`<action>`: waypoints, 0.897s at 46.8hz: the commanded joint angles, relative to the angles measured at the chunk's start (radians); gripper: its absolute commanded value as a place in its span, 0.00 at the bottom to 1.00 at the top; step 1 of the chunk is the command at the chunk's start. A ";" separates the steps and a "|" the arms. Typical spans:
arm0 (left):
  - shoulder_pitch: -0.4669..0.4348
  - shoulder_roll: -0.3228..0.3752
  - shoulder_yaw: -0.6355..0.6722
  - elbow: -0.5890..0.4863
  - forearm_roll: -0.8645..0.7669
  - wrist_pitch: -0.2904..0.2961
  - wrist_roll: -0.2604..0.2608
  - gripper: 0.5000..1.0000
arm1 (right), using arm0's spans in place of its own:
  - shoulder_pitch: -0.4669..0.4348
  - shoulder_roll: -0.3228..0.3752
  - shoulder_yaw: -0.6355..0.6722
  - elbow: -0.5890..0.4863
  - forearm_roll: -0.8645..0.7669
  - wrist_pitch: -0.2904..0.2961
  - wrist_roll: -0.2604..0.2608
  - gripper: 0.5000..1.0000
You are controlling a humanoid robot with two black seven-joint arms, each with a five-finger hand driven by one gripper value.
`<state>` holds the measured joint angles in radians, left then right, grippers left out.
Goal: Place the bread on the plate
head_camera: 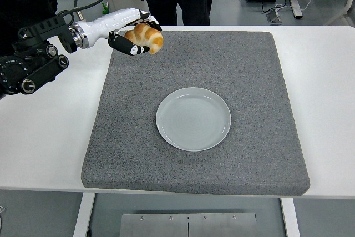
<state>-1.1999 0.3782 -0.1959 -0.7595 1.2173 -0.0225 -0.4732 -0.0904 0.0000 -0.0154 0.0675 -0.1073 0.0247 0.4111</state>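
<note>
So the left robot hand (135, 38) has the bread (146, 36) wrapped up in its fingers, held in the air over the far left corner of the grey mat (266, 70), well apart from the plate (193, 119), which sits empty mid-mat on the white surface (50, 137). Looks like a croissant-type roll, so I'd guess light, soft and squashy, with a flaky crust that dents easily. The wrap around its thick middle seems right to me; squeezing the thin ends would probably crush or tear it. Right arm isn't visible.
</note>
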 commanded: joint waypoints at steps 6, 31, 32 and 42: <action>-0.001 -0.002 -0.020 -0.106 0.008 -0.010 0.002 0.27 | 0.000 0.000 0.000 0.000 0.000 0.000 0.000 1.00; -0.009 -0.019 -0.027 -0.231 0.067 -0.020 0.004 0.27 | 0.000 0.000 0.000 0.000 0.000 0.000 0.000 1.00; -0.007 -0.019 -0.027 -0.236 0.071 -0.020 0.004 0.27 | 0.000 0.000 0.000 0.000 0.000 0.000 0.000 1.00; 0.002 -0.022 -0.025 -0.274 0.169 -0.020 0.004 0.28 | 0.000 0.000 0.000 0.000 0.000 0.000 0.000 1.00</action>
<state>-1.2007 0.3589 -0.2214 -1.0284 1.3600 -0.0430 -0.4694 -0.0905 0.0000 -0.0153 0.0675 -0.1073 0.0250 0.4111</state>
